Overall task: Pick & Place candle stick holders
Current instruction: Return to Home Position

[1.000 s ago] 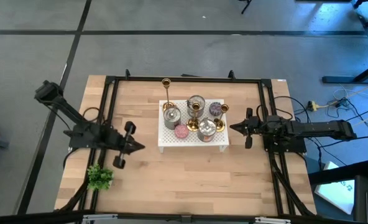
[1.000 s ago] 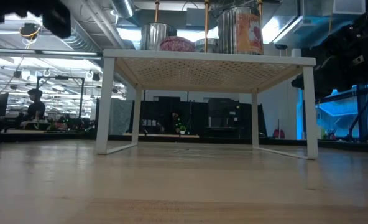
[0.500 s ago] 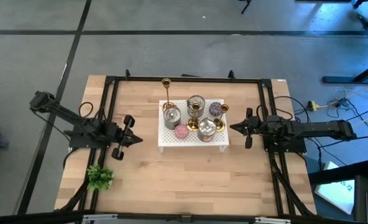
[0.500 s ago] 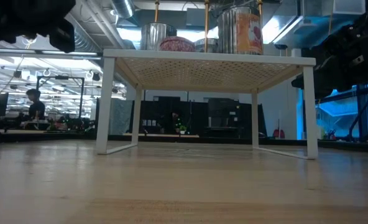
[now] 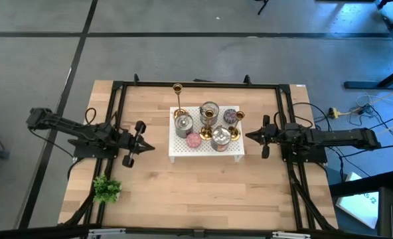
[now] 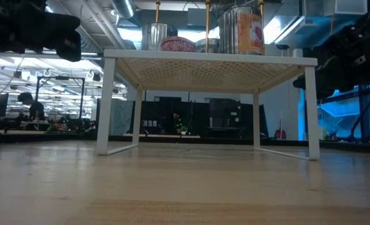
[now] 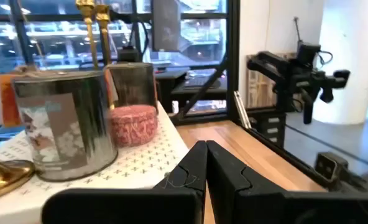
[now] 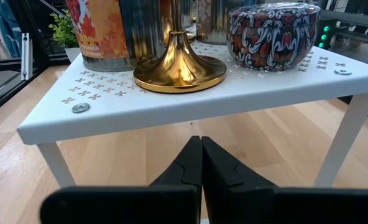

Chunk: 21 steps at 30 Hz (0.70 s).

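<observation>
Gold candle stick holders (image 5: 178,89) top the shelf (image 5: 203,154); clenched left gripper (image 5: 147,147) and clenched right gripper (image 5: 249,137) sit off its edges.

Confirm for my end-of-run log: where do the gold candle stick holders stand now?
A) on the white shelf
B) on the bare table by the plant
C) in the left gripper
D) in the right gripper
A: the candle stick holders stand on the white shelf, while the left gripper and the right gripper are shut and empty, one on either side of it.
</observation>
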Available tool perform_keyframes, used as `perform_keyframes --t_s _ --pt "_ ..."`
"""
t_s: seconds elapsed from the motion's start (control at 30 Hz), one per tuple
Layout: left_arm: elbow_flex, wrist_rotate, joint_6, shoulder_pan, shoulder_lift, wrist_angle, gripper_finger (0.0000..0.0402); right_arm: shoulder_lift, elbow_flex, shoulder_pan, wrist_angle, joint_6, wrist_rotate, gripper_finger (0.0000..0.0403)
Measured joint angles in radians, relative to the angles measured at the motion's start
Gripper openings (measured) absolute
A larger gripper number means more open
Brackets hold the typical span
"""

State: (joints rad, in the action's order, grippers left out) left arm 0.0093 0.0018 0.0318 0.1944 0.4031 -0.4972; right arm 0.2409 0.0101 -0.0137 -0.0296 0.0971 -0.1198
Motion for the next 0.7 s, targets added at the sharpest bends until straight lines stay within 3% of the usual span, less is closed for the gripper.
perform_keyframes --t_s 0.2,0.37,0.7 --pt "0.000 0.016 -0.068 -0.039 -0.021 0.125 0.0002 0.000 0.000 0.000 0.000 0.000 0.000 0.0000" --pt "0.000 -0.031 -0.131 -0.056 -0.032 0.219 0.0001 0.000 0.000 0.000 0.000 0.000 0.000 0.0001" --pt "0.000 -0.007 -0.142 -0.031 -0.032 0.319 0.0002 0.000 0.000 0.000 0.000 0.000 0.000 0.0000"
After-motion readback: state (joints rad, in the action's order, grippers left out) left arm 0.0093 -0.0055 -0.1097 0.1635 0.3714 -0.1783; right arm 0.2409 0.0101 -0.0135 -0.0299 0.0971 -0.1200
